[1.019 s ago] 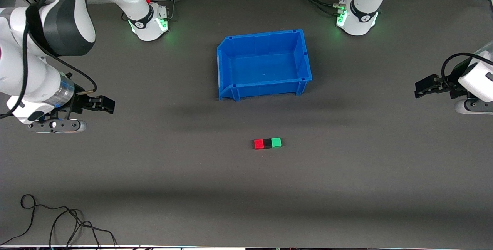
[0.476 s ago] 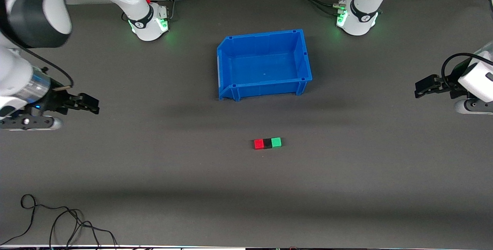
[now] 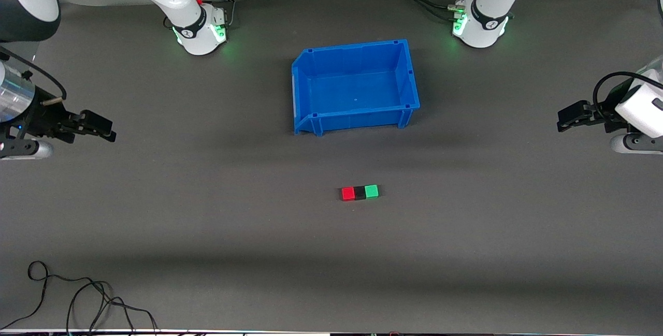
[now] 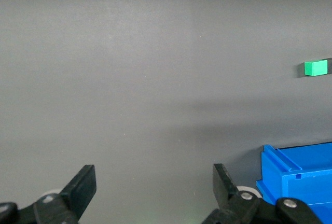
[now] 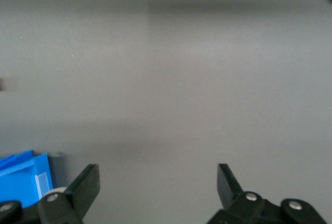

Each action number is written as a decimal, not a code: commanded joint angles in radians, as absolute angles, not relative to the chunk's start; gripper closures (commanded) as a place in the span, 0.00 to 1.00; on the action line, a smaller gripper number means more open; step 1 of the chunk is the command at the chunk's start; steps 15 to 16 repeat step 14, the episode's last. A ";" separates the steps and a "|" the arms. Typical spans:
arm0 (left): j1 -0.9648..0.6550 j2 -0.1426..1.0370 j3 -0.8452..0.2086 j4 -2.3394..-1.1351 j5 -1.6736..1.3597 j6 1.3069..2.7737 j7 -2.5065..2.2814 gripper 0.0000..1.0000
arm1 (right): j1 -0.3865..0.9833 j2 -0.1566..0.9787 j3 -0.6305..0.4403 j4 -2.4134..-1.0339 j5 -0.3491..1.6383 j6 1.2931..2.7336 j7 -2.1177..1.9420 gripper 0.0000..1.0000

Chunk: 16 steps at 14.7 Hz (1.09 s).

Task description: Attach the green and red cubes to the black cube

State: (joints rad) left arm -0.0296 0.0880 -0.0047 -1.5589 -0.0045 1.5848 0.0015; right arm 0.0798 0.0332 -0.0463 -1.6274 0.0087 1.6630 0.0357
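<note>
A red cube (image 3: pixel 348 193), a small matte black cube (image 3: pixel 360 192) and a green cube (image 3: pixel 371 191) lie in one touching row on the dark table, black in the middle, nearer the front camera than the blue bin (image 3: pixel 302 79). The green cube also shows in the left wrist view (image 4: pixel 316 68). My left gripper (image 3: pixel 563 118) is open and empty at the left arm's end of the table. My right gripper (image 3: pixel 101 129) is open and empty at the right arm's end. Both wrist views show wide-apart fingers (image 4: pixel 83 185) (image 5: pixel 85 183) over bare table.
The blue bin is empty and its corner shows in both wrist views (image 4: pixel 298 182) (image 5: pixel 23 175). A loose black cable (image 3: pixel 77 294) lies at the table's front edge toward the right arm's end.
My right gripper has drawn back from the middle toward the right arm's end of the table. The left arm and the cubes have not moved.
</note>
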 commanded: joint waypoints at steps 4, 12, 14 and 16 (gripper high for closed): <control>-0.032 0.081 -0.003 -1.559 -0.002 1.578 -0.003 0.00 | -0.023 -0.044 0.104 -1.706 -0.046 1.669 0.049 0.00; -0.032 0.081 -0.003 -1.559 -0.002 1.577 -0.003 0.00 | -0.023 -0.054 0.081 -1.700 -0.012 1.646 0.054 0.00; -0.032 0.081 -0.003 -1.559 -0.002 1.577 -0.003 0.00 | -0.012 -0.054 0.057 -1.697 0.014 1.635 0.084 0.00; -0.032 0.081 -0.003 -1.559 -0.002 1.577 -0.003 0.00 | -0.012 -0.054 0.057 -1.697 0.014 1.635 0.084 0.00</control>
